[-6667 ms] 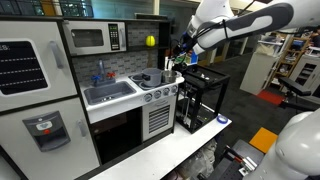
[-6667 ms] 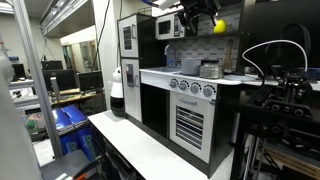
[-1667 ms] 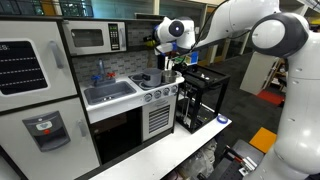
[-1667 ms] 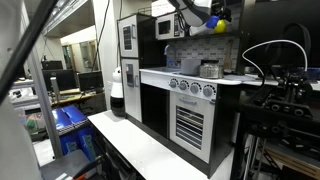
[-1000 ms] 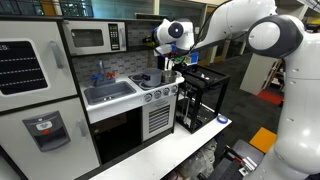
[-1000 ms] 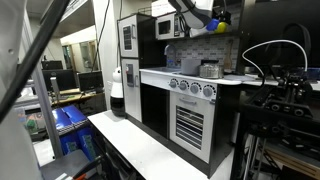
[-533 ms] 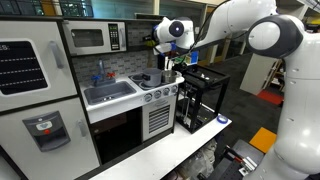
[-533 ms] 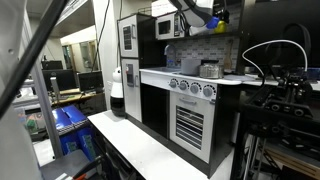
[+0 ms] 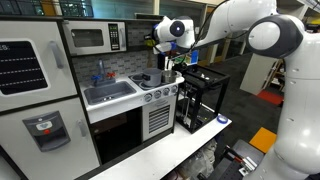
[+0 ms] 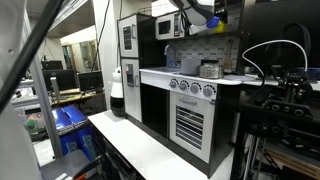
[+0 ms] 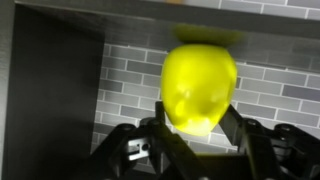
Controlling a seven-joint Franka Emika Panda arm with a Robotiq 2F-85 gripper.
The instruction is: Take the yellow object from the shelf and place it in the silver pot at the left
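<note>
Jaws of the gripper were seen closed narrowly on the yellow object in the wrist view, with 2 dark fingers pressed against its lower sides, 1 on each side. The ball was found inside the shelf, in front of the grey brick-patterned back wall and just above the dark lower edge of the recess; whether its underside touched the ledge could not be told. In an exterior view the yellow object was shown high up at the gripper, above the counter of the white toy kitchen, and the silver pot was seen on that counter, well below the ball and apart from it. In an exterior view the white arm was seen reaching from the upper right to the recess beside the microwave, with the grey sink basin set in the counter below; the ball could not be made out clearly there
</note>
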